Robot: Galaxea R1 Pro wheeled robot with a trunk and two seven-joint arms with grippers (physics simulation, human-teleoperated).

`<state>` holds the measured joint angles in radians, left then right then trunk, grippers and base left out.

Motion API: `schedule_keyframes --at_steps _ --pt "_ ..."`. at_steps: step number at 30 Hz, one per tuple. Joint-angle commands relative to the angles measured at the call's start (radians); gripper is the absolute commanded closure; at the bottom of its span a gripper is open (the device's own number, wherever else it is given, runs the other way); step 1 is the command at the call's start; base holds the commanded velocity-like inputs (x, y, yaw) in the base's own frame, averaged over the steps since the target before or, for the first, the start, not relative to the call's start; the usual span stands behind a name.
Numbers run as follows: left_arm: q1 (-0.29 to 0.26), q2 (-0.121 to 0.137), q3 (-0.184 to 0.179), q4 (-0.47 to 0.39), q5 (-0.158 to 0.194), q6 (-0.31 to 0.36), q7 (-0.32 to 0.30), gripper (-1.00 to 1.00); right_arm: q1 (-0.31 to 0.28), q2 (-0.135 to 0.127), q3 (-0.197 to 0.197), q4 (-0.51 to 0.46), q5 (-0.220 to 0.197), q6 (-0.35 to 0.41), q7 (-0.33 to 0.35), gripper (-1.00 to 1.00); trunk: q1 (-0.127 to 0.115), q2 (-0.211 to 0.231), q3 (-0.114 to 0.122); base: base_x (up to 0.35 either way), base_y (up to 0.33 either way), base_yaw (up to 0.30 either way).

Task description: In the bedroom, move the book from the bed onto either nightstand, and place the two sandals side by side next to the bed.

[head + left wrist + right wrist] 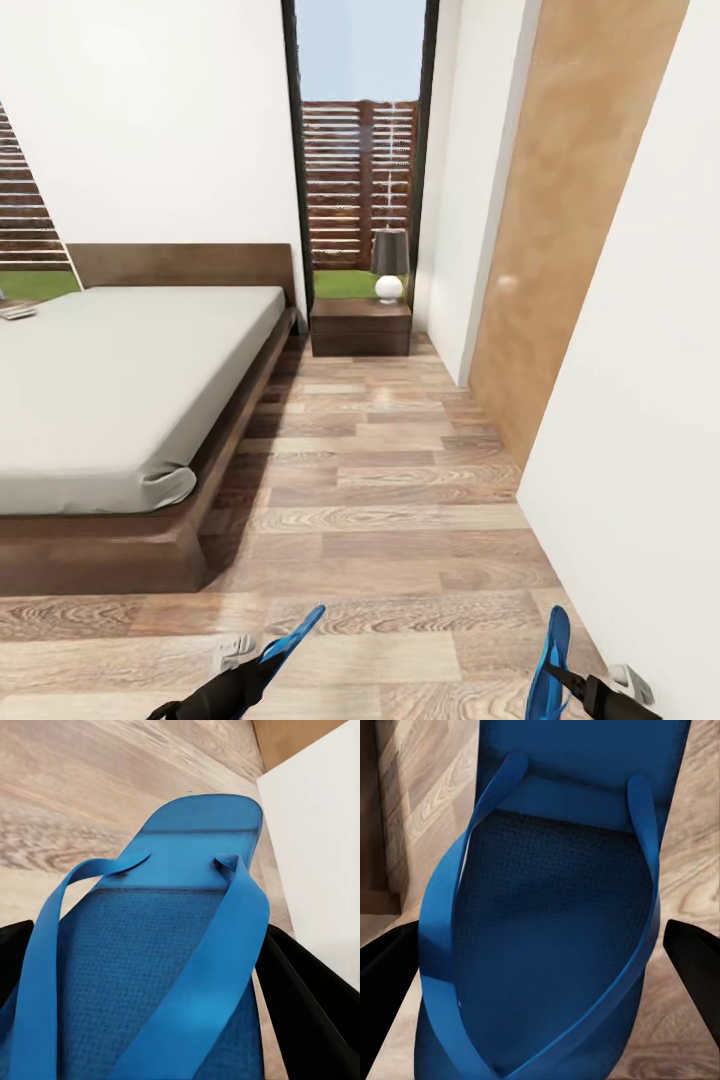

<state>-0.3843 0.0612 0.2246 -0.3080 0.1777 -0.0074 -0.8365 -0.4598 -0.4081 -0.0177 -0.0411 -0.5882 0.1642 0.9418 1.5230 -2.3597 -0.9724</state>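
Head view: bed [120,390] at left; book [17,311] on the far-left nightstand; nightstand [361,328] beside the bed, bearing a lamp [389,265]. Left gripper [262,668] clamped on one sandal [292,638]; right gripper [560,682] clamped on the other sandal [549,665].

Left wrist view: sandal [172,967] between dark fingers [315,1009], above the floor [82,802].

Right wrist view: sandal [562,915] between dark fingers [694,956].
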Motion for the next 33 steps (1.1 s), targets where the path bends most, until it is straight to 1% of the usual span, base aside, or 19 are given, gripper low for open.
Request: schedule_keyframes --at_steps 1,27,33 --pt "-0.001 0.000 0.001 0.001 0.003 -0.002 -0.003 1.00 0.000 0.000 -0.004 0.000 -0.005 0.011 0.003 1.00 0.000 0.000 -0.001 0.315 0.000 0.000" --pt "-0.001 0.000 -0.001 0.000 0.003 0.000 -0.003 1.00 0.000 0.000 -0.002 0.000 -0.005 0.011 0.003 1.00 0.000 0.000 -0.001 0.315 0.000 0.000" --pt "-0.001 0.000 -0.001 0.000 0.003 0.000 -0.003 1.00 0.000 0.007 -0.002 0.000 -0.005 0.011 0.002 1.00 0.000 0.000 -0.001 0.315 -0.026 0.000"
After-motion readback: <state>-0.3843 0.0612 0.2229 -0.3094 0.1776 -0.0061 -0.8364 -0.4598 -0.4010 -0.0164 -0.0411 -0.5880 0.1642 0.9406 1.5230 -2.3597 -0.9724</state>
